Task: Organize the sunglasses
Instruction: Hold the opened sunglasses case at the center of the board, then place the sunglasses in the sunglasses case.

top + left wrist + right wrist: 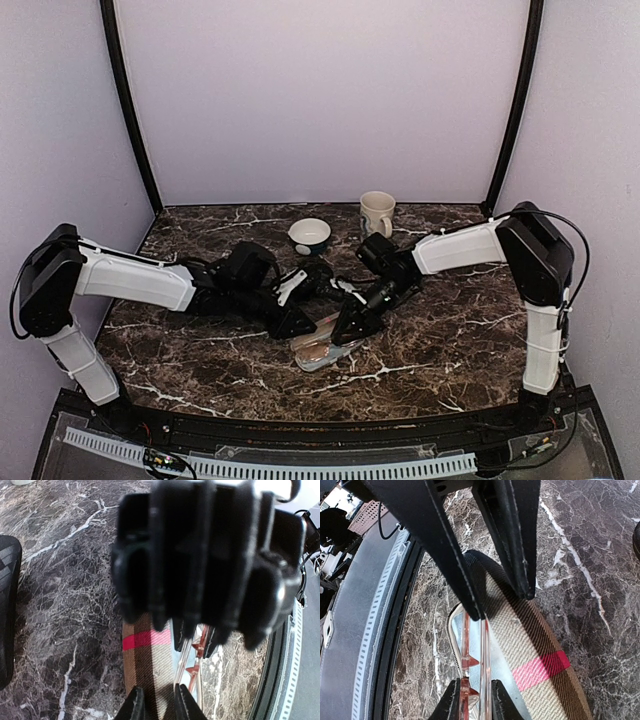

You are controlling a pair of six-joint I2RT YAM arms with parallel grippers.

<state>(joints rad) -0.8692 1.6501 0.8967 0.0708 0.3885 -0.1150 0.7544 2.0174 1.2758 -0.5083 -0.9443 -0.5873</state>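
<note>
Right gripper [476,702] shows two black fingertips narrowly apart with a glassy reddish edge between them; whether they pinch it cannot be told. So too the left gripper [158,706]: there is a slim gap over striped cloth, and the grip is unclear. The clear pinkish frame of the sunglasses can be made out, but not whether they lie inside the brown striped case [530,645] between both grippers. That oblong case is woven tan cloth with dark bands and one pink-red stripe. It has a silver rim and is pale and glossy within. It lies on the dark, white-veined marble table [450,340], near a black checkered case [7,610].
</note>
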